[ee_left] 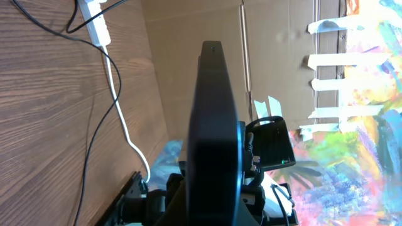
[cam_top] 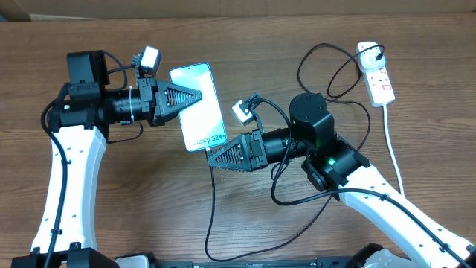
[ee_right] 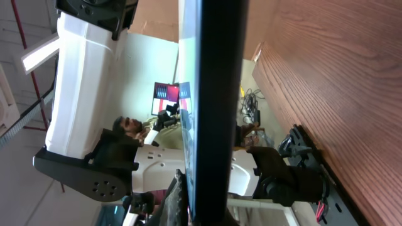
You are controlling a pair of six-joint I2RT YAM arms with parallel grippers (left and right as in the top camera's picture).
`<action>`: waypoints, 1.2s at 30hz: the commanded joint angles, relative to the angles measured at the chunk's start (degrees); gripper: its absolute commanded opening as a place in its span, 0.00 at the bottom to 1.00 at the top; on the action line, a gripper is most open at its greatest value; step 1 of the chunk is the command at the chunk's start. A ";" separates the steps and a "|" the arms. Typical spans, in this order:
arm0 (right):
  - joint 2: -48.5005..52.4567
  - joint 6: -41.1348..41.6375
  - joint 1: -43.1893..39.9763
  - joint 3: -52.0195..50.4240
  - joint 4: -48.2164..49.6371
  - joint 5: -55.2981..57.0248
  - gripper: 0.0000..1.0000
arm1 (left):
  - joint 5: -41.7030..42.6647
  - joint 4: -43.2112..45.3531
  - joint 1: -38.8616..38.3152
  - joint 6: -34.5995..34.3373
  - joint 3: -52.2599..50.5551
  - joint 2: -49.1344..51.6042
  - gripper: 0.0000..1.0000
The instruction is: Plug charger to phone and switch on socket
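Note:
The phone (cam_top: 197, 112) is held off the wooden table, its light blue screen facing up. My left gripper (cam_top: 198, 94) is shut on its left long edge. My right gripper (cam_top: 211, 157) is shut on the black cable's connector at the phone's near short end, by the small text. Both wrist views show the phone edge-on: a dark edge (ee_left: 213, 125), and a dark slab (ee_right: 217, 94). The charger, a thin black cable (cam_top: 210, 216), loops from its plug in the socket (cam_top: 378, 74) at the far right toward the right gripper. Its connector tip is hidden.
The socket's thick white cord (cam_top: 396, 160) runs down the right side of the table. The black cable loops around the right arm (cam_top: 327, 160) and near the front edge. The left wrist view shows the socket (ee_left: 97, 16) and the white cord (ee_left: 122, 113).

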 commanded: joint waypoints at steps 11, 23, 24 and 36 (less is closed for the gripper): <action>0.07 -0.33 -1.46 0.09 0.92 1.79 0.04 | 3.02 -1.27 -1.62 -0.13 0.37 -0.52 0.04; 0.07 -0.13 -3.89 0.09 0.94 0.83 0.04 | 2.99 -1.27 -1.70 -0.13 0.37 -0.50 0.04; 0.07 -0.11 -3.89 0.09 0.92 1.11 0.04 | 2.99 -1.27 -1.86 -0.15 0.37 -0.50 0.04; 0.07 1.38 -3.89 0.09 1.09 3.80 0.04 | 2.75 -1.27 -3.52 -0.11 0.37 -0.50 0.04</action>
